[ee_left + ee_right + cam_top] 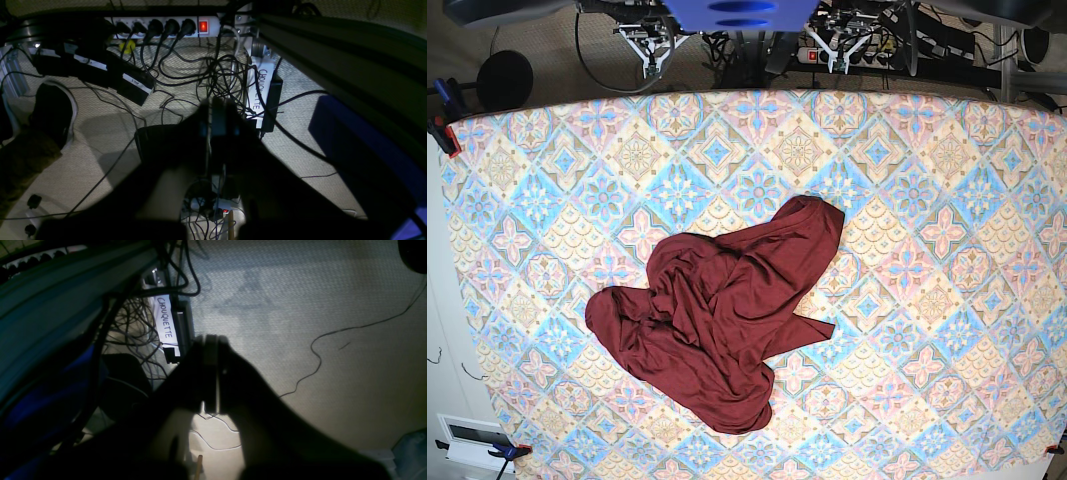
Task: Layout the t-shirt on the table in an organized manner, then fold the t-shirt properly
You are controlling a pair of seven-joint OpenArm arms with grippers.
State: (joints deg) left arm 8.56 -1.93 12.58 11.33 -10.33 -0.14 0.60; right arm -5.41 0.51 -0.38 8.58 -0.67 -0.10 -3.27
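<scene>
The dark red t-shirt (727,315) lies crumpled in a heap at the middle of the table (947,200), with folds piled over one another and one part reaching up to the right. My left gripper (842,42) and my right gripper (649,45) hang past the table's far edge, well away from the shirt. In the left wrist view the left gripper (213,105) is shut and empty, over the floor. In the right wrist view the right gripper (211,341) is also shut and empty. Neither wrist view shows the shirt.
Beyond the far edge are a power strip (166,26), a tangle of cables (227,76) and a box with a white label (262,90) on the floor. Clamps (442,125) hold the cloth at the table's corners. A round black object (505,78) stands far left.
</scene>
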